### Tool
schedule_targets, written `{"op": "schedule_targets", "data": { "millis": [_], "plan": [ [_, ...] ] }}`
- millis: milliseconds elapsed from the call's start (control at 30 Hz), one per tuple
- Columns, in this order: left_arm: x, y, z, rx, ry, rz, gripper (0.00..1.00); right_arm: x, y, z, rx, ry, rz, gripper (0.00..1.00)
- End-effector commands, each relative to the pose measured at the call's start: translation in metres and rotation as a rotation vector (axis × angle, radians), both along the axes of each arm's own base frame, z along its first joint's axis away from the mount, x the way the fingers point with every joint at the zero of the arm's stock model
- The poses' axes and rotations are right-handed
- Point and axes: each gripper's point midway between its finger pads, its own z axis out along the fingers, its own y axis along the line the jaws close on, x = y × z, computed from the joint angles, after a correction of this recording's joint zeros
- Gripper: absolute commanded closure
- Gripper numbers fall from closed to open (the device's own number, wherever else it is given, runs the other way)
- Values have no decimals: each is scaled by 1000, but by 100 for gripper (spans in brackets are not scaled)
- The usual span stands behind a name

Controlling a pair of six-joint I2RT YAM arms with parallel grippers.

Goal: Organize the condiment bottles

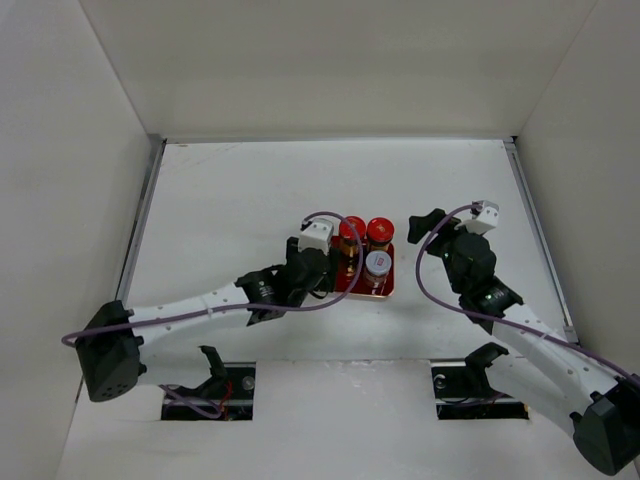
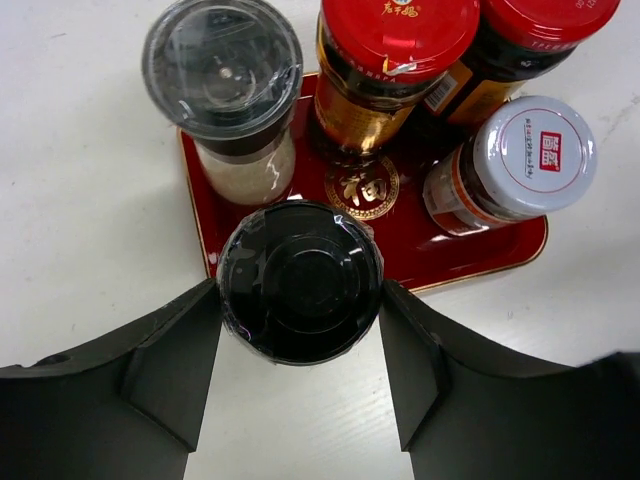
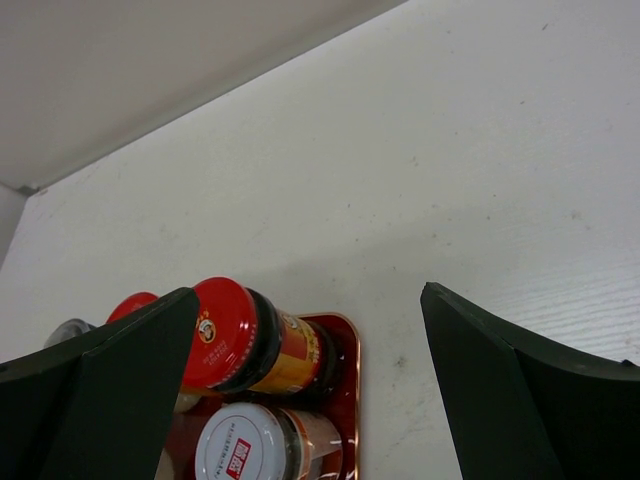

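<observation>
A red tray (image 2: 490, 262) holds two amber bottles with red caps (image 2: 398, 35) (image 2: 545, 20), a grey-capped pale bottle (image 2: 222, 65) and a white-capped bottle (image 2: 532, 150). A black-capped bottle (image 2: 300, 300) stands at the tray's near left corner. My left gripper (image 2: 300, 285) has a finger against each side of its cap. In the top view the left gripper (image 1: 320, 265) hides that bottle, and the red caps (image 1: 351, 228) and white cap (image 1: 377, 263) show. My right gripper (image 1: 418, 233) is open and empty, just right of the tray (image 1: 388, 290). Its wrist view shows a red-capped bottle (image 3: 225, 335) and the white-capped one (image 3: 245, 445).
White walls enclose the table on three sides. Metal rails run along the left and right edges of the table (image 1: 250, 190). Two dark base openings sit at the near edge, one by each arm.
</observation>
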Motion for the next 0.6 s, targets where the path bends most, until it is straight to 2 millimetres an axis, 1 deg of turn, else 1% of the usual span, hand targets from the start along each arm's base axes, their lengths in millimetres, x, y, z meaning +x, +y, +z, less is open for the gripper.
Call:
{"op": "schedule_targets", "data": {
  "millis": [0,100,167,267,367,467,567],
  "plan": [
    [24,-35,59,-193,-142,0,62,3,3,13,30,-55,7,0],
    [29,-48,54,-193,-149,-19,62,3,3,11,27,-51,7,0],
    [31,-53,48,-188,-152,-27,61,3,3,12,27,-53,9,0],
    [34,-52,33,-160,-141,-19,58,3,3,12,26,-53,8,0],
    [37,-48,16,-123,-126,-5,54,3,3,12,27,-54,8,0],
    [37,-44,6,-104,-115,2,43,3,3,11,26,-53,6,0],
    [36,-40,4,-99,-118,12,30,3,2,10,25,-48,1,0]
  ]
}}
